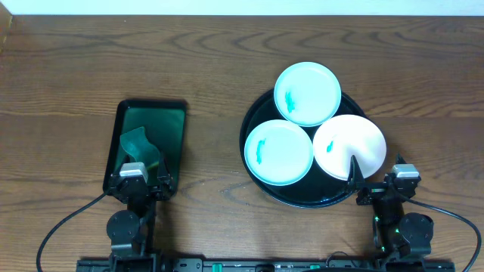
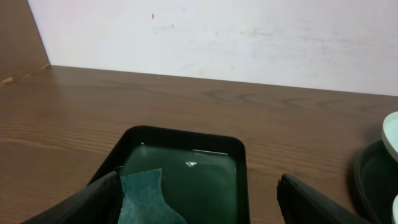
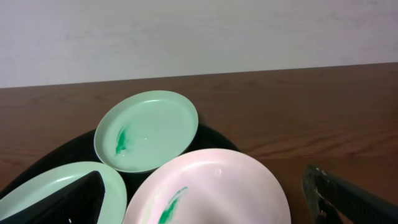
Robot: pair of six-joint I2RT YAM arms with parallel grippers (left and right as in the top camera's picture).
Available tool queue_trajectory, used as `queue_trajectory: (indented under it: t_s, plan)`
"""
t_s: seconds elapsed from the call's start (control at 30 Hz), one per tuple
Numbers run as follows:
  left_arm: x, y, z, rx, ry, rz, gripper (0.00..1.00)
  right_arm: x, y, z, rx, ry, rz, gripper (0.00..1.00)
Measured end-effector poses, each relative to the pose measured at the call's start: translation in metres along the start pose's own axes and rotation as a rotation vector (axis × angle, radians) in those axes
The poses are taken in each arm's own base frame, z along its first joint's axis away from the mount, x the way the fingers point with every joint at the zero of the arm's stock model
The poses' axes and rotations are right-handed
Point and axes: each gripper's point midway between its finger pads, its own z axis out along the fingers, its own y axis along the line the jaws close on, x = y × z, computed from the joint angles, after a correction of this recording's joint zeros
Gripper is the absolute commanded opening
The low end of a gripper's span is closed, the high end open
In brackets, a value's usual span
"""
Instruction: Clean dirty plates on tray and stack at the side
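Three plates lie on the round black tray (image 1: pixel 302 199): a far one (image 1: pixel 307 93), a left one (image 1: pixel 278 152) and a whiter right one (image 1: pixel 350 146), which overhangs the tray's right rim. Each has a teal-green smear. In the right wrist view the far plate (image 3: pixel 149 130), the left plate (image 3: pixel 37 186) and the near white plate (image 3: pixel 211 180) show on the tray (image 3: pixel 214 135). My right gripper (image 1: pixel 376 185) (image 3: pixel 205 198) is open and empty, at the near edge of the white plate. My left gripper (image 1: pixel 142 180) (image 2: pixel 199 202) is open and empty at the near end of the rectangular dark-green tray.
A rectangular dark-green tray (image 1: pixel 121 128) (image 2: pixel 186 140) at the left holds a teal cloth (image 1: pixel 140 143) (image 2: pixel 146 196), which lies by my left gripper's left finger. The round tray's edge shows at the right of the left wrist view (image 2: pixel 376 177). Bare wooden tabletop lies between the trays.
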Motion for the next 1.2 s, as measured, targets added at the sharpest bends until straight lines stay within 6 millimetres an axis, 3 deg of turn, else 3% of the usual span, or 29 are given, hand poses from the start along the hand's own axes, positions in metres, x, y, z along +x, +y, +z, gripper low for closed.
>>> queue_trajectory:
  t_s: [0.13, 0.23, 0.37, 0.5, 0.57, 0.63, 0.73, 0.97, 1.03, 1.13, 1.2]
  plan:
    - [-0.002, -0.001, 0.0, 0.008, -0.01, -0.007, 0.8, 0.0, 0.0, 0.0, 0.0, 0.0, 0.0, 0.99]
    - [-0.012, -0.021, -0.001, 0.124, -0.054, -0.09, 0.8, 0.0, 0.0, 0.0, 0.0, 0.0, 0.0, 0.99]
    - [-0.068, -0.058, -0.019, 0.361, -0.265, -0.147, 0.8, 0.0, 0.0, 0.0, 0.0, 0.0, 0.0, 0.99]
    - [-0.134, -0.076, -0.061, 0.497, -0.572, -0.088, 0.8, 0.0, 0.0, 0.0, 0.0, 0.001, 0.0, 0.99]
    - [-0.152, -0.077, -0.076, 0.508, -0.663, -0.066, 0.8, 0.0, 0.0, 0.0, 0.0, 0.0, 0.0, 0.99]
    - [-0.157, -0.075, -0.074, 0.482, -0.655, -0.057, 0.8, 0.0, 0.0, 0.0, 0.0, 0.0, 0.0, 0.99]
    - [-0.156, -0.071, -0.051, 0.415, -0.482, -0.026, 0.8, 0.001, 0.0, 0.0, 0.0, 0.001, 0.0, 0.99]
    - [-0.155, -0.06, 0.005, 0.281, 0.146, 0.024, 0.8, 0.002, 0.0, 0.0, 0.0, 0.003, 0.0, 0.99]
    - [-0.158, -0.06, 0.017, 0.276, 0.256, 0.027, 0.8, 0.002, 0.0, 0.0, 0.0, 0.003, 0.0, 0.99]
    - [-0.146, -0.05, 0.038, 0.217, 0.406, 0.033, 0.8, 0.001, 0.0, 0.0, 0.0, 0.003, 0.0, 0.99]
    - [-0.127, -0.032, 0.048, 0.104, 0.541, 0.008, 0.8, 0.002, 0.0, 0.0, 0.0, 0.003, 0.0, 0.99]
